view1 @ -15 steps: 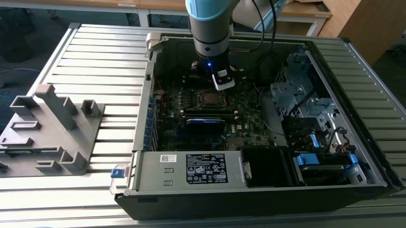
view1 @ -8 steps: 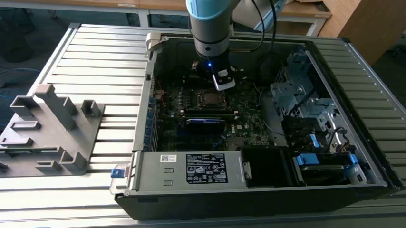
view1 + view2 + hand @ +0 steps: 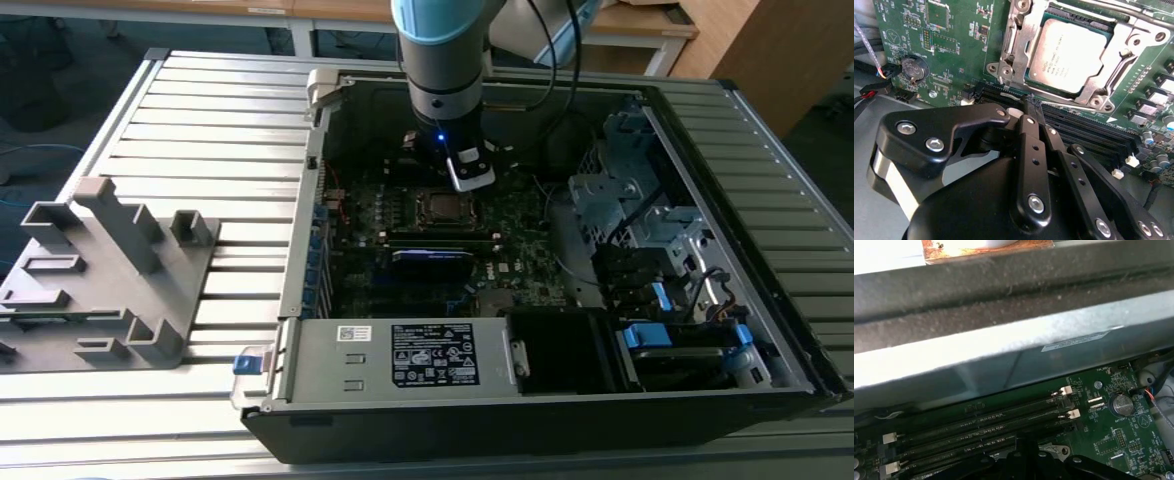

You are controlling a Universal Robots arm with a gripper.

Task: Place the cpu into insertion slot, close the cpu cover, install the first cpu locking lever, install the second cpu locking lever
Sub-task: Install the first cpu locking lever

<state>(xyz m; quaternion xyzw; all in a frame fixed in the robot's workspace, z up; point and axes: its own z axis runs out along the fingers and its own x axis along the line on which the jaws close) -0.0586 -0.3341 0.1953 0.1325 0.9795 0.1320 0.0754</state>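
Gripper (image 3: 1033, 106): clenched on nothing, hovering just over the memory slots (image 3: 1084, 131), right beside the socket (image 3: 1004, 70).
Chip (image 3: 1069, 55): sitting flat in the socket.
Metal frame (image 3: 1093, 100): lying down around the chip's edges.
Case (image 3: 300, 230): lying open on the ribbed table (image 3: 200, 120), arm reaching in.

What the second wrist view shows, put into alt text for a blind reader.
The pale cpu sits in the insertion slot on a green motherboard, the silver cpu cover lying down around it. The black gripper looms in the foreground, its tip near the long black memory slots.
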